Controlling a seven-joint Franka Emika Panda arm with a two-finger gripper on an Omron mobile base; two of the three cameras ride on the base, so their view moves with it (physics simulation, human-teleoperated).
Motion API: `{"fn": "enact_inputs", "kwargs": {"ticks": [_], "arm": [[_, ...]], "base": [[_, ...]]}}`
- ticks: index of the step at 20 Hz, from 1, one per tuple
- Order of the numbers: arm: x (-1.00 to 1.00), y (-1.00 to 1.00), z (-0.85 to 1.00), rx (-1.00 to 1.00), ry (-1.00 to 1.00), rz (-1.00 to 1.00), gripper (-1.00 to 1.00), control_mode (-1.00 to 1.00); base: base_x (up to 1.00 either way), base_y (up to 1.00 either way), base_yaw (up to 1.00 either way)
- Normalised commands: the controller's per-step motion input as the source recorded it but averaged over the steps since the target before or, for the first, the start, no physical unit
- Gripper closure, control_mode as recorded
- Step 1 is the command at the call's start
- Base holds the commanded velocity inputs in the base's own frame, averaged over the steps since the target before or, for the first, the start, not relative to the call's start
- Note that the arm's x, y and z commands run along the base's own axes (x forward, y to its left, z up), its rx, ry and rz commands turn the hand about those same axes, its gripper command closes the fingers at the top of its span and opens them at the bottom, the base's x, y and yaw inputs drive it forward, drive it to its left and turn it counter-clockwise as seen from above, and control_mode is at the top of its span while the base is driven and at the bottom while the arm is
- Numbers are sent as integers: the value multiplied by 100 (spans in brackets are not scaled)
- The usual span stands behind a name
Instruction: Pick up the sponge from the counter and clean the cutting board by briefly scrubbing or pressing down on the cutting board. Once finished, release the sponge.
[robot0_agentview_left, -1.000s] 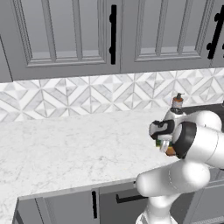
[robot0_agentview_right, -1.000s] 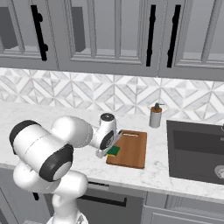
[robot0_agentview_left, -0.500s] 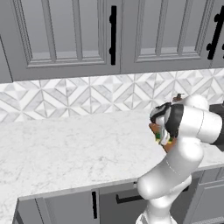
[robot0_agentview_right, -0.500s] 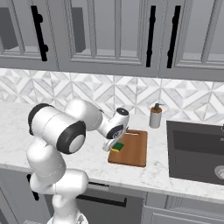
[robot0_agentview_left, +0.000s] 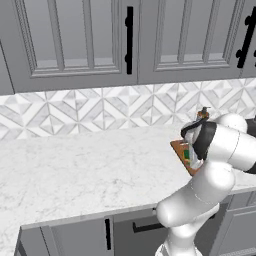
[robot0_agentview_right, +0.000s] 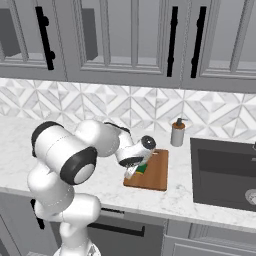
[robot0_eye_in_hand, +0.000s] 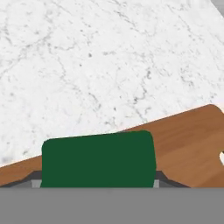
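**Sponge at the fingers, over the cutting board's near end**

Grey cabinet doors with black handles hang above a white-grey patterned tile backsplash (robot0_agentview_right: 90, 102), and below it runs the white marble-look counter (robot0_agentview_left: 75, 170) on grey lower cabinets. From the right base camera, a dark sink (robot0_agentview_right: 225, 172) is set into the counter well to the right of the fingers, and a small soap dispenser (robot0_agentview_right: 177, 132) stands by the backsplash, beyond the fingers and to their right.

The reddish-brown cutting board (robot0_agentview_right: 155, 172) lies flat on the counter, directly under the gripper (robot0_agentview_right: 136, 170). The arm reaches over from the left and its hand tilts down onto the board's left end.

The sponge (robot0_eye_in_hand: 99, 159) sits right at the fingertips. From the hand camera, its dark green top spans the space between the 2 dark fingers (robot0_eye_in_hand: 162, 179), whose tips show at its 2 lower corners. Wood of the board shows beyond the sponge and to both sides of it, and bare marble lies farther out past the board's edge. From the right base camera a sliver of green and yellow shows just beside the hand, low against the board.

The fingers stand apart about as wide as the sponge, 1 on each side; whether they actually press on it I cannot tell.
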Motion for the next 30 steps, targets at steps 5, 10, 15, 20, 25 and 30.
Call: {"fn": "enact_inputs", "kwargs": {"ticks": [5, 10, 15, 20, 25, 30], "arm": [[36, 8, -100, 23, 9, 4, 100, -100], [40, 46, -100, 7, 30, 20, 100, -100], [-72, 46, -95, 1, -18, 16, 100, -100], [-71, -23, -9, 1, -54, 20, 100, -100], [6, -54, 34, 1, -24, 24, 100, -100], [30, -60, 51, 0, -2, 21, 100, -100]], "base": [[0, 0, 0], [0, 0, 0], [0, 0, 0], [0, 0, 0], [0, 0, 0], [0, 0, 0]]}}
